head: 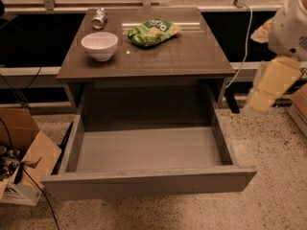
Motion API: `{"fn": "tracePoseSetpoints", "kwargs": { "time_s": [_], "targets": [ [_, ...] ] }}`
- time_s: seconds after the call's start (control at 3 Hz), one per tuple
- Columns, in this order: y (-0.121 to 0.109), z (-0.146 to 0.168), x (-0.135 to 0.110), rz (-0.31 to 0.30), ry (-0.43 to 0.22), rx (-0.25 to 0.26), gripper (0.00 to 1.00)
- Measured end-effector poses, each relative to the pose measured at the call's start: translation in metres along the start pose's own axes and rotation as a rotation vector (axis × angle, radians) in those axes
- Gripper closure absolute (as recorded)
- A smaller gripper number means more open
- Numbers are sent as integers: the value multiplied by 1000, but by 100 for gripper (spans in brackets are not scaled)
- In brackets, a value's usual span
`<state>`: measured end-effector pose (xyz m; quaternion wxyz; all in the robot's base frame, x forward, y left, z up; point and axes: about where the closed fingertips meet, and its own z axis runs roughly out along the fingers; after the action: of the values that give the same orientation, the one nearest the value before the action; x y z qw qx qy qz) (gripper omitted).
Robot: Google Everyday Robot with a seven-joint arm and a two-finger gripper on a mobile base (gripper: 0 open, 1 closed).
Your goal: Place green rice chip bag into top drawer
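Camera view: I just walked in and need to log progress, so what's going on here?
The top drawer is pulled open and holds nothing. The green rice chip bag lies on the table, beside a white bowl and a can. The gripper hangs at the right, off the table, so the bag is not yet picked up.
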<state>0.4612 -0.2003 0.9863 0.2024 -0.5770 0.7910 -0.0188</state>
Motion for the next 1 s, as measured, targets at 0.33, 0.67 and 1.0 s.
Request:
{"fn": "tracePoseSetpoints", "kwargs": {
  "time_s": [0.33, 0.67, 1.0],
  "targets": [
    [-47, 23, -37, 124, -73, 49, 0],
    [-77, 45, -56, 202, -97, 58, 0],
    [-109, 72, -75, 232, -95, 58, 0]
  ]
}}
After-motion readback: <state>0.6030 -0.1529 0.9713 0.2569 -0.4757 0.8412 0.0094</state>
